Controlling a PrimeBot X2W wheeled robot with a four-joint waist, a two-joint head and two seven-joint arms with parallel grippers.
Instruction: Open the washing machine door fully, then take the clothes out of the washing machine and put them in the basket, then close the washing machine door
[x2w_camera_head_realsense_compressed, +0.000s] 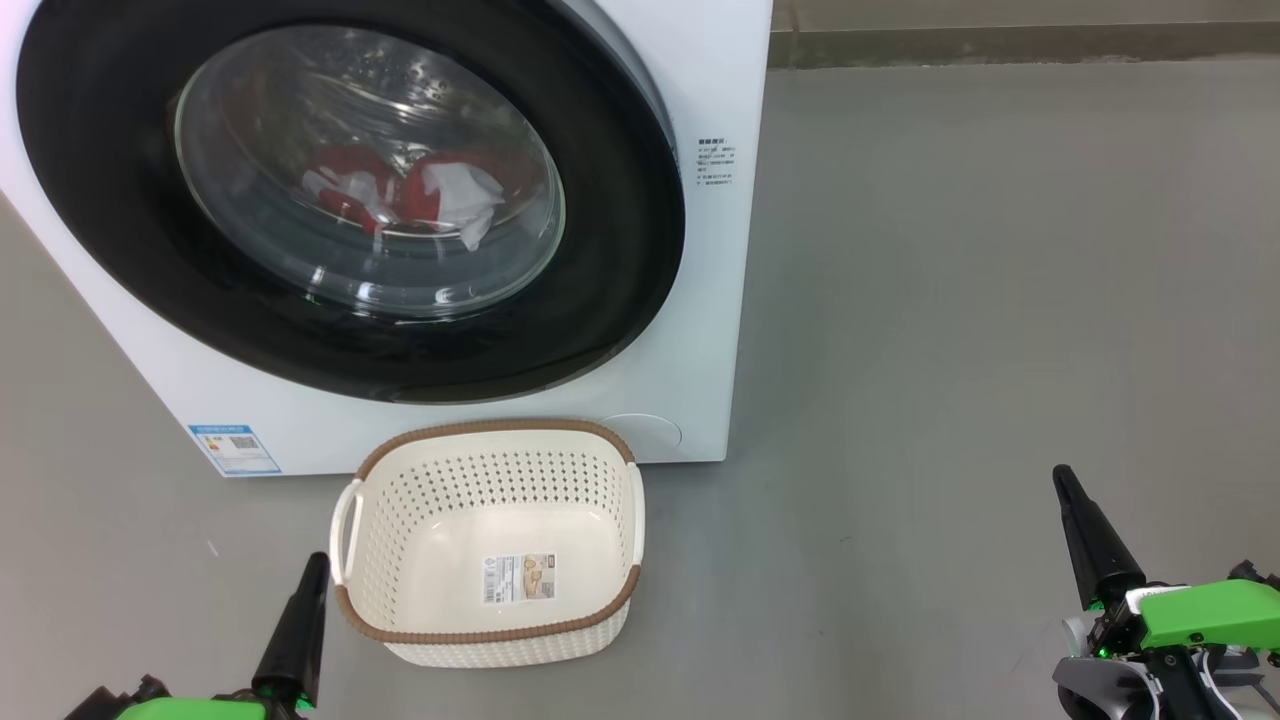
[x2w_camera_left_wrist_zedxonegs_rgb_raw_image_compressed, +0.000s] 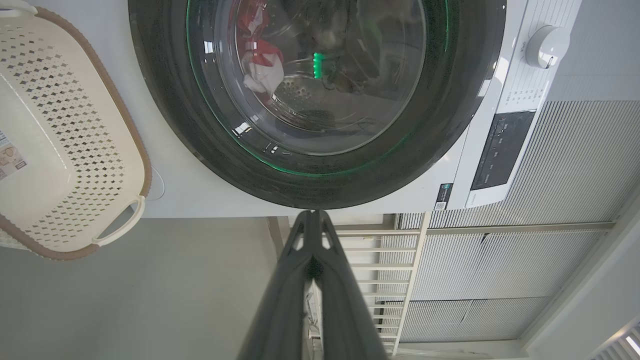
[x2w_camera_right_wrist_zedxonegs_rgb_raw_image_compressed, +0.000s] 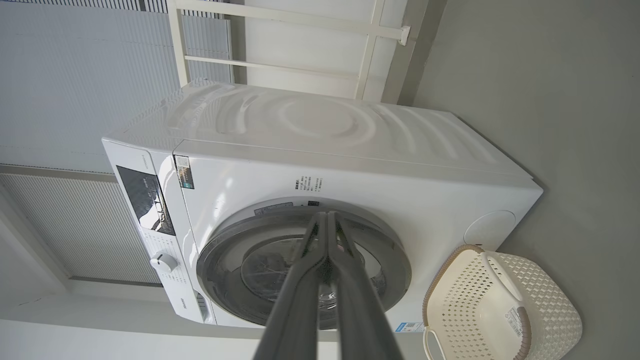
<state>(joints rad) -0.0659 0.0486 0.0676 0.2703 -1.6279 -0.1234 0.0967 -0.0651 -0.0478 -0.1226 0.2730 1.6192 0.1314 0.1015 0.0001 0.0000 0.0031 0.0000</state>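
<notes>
Door (x2w_camera_head_realsense_compressed: 600, 250) shut on clothes (x2w_camera_head_realsense_compressed: 345, 172), basket (x2w_camera_head_realsense_compressed: 500, 650) empty. Left gripper (x2w_camera_head_realsense_compressed: 316, 565) and right gripper (x2w_camera_head_realsense_compressed: 1063, 482), both pressed together, likely must reach its rim first.

the left gripper (x2w_camera_head_realsense_compressed: 316, 563) sits low, its dark fingers pressed together and empty. the right gripper (x2w_camera_head_realsense_compressed: 1064, 480), well apart from it, is likewise pinched closed. both lean slightly inward.

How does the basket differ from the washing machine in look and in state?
The basket is small, cream and perforated; the washing machine is big, smooth and white. The basket is empty; the washing machine holds the red clothes behind the glass of its door. Both stand on the grey floor.
</notes>
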